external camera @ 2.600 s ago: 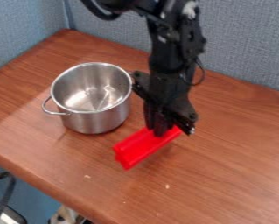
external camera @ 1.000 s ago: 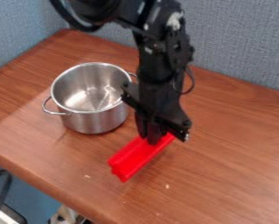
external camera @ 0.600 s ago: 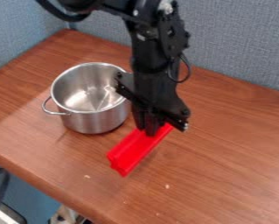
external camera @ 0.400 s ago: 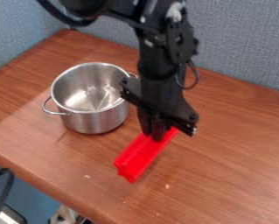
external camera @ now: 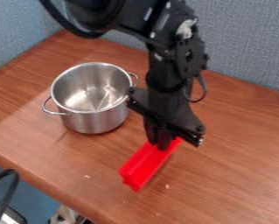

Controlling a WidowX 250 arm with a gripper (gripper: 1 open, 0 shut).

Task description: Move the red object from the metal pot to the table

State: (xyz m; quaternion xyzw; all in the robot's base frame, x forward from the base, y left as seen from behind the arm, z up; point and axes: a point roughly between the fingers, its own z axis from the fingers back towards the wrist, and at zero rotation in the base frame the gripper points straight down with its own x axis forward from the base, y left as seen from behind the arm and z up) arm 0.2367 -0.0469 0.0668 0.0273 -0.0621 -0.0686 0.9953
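Observation:
The red object [external camera: 146, 166], a long bright red block, lies on the table [external camera: 235, 166] in front of and to the right of the metal pot [external camera: 93, 98]. My gripper [external camera: 163, 141] points straight down and is shut on the block's far end. The near end of the block reaches toward the table's front edge. The shiny pot stands upright at the left with nothing visible inside it. One loop handle [external camera: 49, 106] shows on its left side.
The wooden table's rounded front edge [external camera: 59, 197] runs diagonally across the lower left. A blue-grey wall [external camera: 247, 44] stands behind the table. The dark arm [external camera: 165, 52] rises above the pot's right side.
The gripper and the red block have shifted a little to the right and toward the front of the table. The block's angle has turned slightly. The pot has not moved.

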